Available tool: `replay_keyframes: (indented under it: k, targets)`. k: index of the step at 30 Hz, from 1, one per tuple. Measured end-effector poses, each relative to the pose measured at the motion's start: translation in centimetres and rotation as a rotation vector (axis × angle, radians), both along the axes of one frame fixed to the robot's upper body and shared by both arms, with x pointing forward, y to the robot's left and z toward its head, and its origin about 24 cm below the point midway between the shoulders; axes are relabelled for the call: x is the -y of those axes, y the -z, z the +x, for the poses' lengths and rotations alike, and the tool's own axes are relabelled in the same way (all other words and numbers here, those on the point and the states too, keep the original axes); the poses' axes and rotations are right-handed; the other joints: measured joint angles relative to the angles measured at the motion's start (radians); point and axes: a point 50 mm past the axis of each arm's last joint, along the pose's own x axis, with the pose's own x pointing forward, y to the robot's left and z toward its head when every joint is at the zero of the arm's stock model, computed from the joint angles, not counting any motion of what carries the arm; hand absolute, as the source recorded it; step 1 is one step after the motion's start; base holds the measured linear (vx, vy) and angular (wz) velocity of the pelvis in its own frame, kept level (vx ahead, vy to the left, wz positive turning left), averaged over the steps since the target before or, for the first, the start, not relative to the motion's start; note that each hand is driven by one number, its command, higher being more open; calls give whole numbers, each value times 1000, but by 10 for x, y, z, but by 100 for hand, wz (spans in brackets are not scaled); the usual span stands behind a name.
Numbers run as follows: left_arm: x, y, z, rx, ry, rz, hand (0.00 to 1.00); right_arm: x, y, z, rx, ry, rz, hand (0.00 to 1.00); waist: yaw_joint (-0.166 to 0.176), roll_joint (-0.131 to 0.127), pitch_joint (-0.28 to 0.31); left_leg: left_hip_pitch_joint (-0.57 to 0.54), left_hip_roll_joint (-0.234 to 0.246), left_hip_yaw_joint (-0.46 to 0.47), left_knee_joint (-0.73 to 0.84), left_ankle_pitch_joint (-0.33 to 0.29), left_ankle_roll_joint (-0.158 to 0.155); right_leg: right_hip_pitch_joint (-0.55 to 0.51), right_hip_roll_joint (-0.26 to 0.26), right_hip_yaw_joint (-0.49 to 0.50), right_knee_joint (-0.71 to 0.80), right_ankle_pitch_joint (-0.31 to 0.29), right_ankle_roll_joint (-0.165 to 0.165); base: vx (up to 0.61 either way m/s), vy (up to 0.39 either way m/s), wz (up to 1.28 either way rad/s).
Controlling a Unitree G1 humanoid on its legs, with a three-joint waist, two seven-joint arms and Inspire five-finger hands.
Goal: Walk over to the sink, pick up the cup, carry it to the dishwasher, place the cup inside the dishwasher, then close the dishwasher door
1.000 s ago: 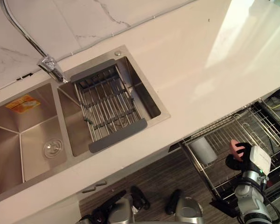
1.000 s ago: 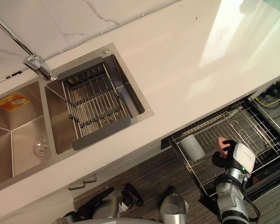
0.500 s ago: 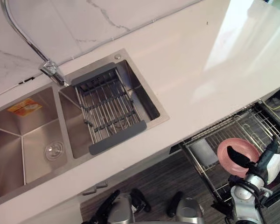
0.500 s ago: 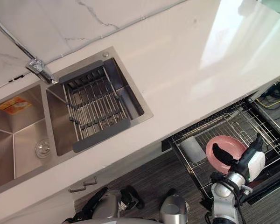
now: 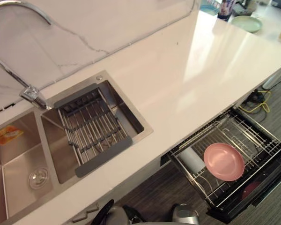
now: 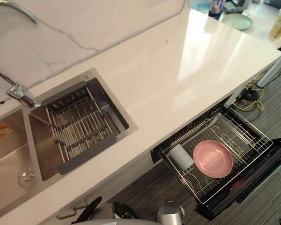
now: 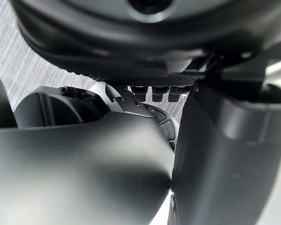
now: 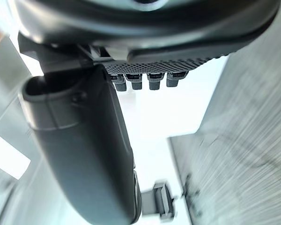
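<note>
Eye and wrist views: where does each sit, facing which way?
Left eye view: on the head, looking down at the sink, countertop and pulled-out dishwasher rack with cup and pink plate.
Right eye view: beside it, facing the same scene.
Left wrist view: on the left wrist, looking along the left hand toward the floor.
Right wrist view: on the right wrist, along the right hand, roughly level.
Shared: eye views, the cup; wrist views, the floor.

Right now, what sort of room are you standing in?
Most likely a kitchen: a steel double sink with a curved tap set in a long white counter, and below it an open dishwasher rack holding a pink plate and a pale cup.
</note>
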Motion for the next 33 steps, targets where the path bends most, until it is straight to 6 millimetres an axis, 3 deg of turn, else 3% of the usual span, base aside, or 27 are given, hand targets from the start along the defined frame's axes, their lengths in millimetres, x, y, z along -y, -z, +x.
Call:
replay_keyframes:
  k: [3, 5, 7, 10, 14, 18, 22, 26, 33]
  targets:
    - [2, 1, -2, -28, -11, 3, 100, -32, 37, 9, 98, -103, 173, 100, -9, -1, -1, 13, -16, 12, -37, 8, -13, 2, -1, -1, -16, 15, 0, -12, 12, -1]
    - [4, 1, -1, -33, -9, 4, 100, -48, 49, 25, 110, -209, 232, 100, -9, -1, -3, 16, -28, 23, -63, 14, -22, 1, -1, -5, -26, 25, 1, -67, 47, 10]
    - [5, 1, -1, -31, -13, -1, 100, -62, 54, 58, 124, -408, 253, 100, -6, 3, -13, 16, -47, 28, -103, 17, -27, -2, -2, -19, -46, 42, 2, -97, 75, 24]
    - [7, 1, 1, -27, 0, 0, 100, -71, 51, 82, 161, -569, 220, 100, 30, 1, -24, 14, -61, 28, -135, 17, -28, 0, -1, -44, -57, 55, 3, -110, 83, 27]
    - [8, 2, 0, -14, -8, -7, 100, -75, 54, 83, 157, -691, 227, 100, 42, 0, -25, 12, -71, 26, -149, 19, -31, 9, -4, -65, -59, 66, 3, -90, 82, 19]
    - [7, 2, -1, 2, -4, -9, 100, -69, 52, 88, 112, -806, 231, 100, 44, 0, -27, -10, -79, 21, -136, 45, -56, 11, -20, -93, -55, 64, 1, -82, 50, 19]
    - [7, 2, 0, 36, 5, -12, 100, -63, 49, 94, 91, -881, 235, 100, 50, -1, -27, -47, -80, -9, -88, 83, -52, 13, -43, -127, -33, 59, -2, -72, -11, 31]
    - [6, 1, 2, 76, 20, -15, 100, -59, 49, 100, 84, -957, 248, 100, 77, -3, -28, -79, -82, -27, -27, 143, -47, 20, -82, -150, -3, 52, -2, -64, -36, 20]
    - [6, 1, 4, 123, 37, -16, 100, -51, 46, 120, 103, -1032, 288, 100, 103, -8, -35, -121, -118, -76, 8, 202, -36, 25, -137, -191, 30, 52, 9, -38, 18, 20]
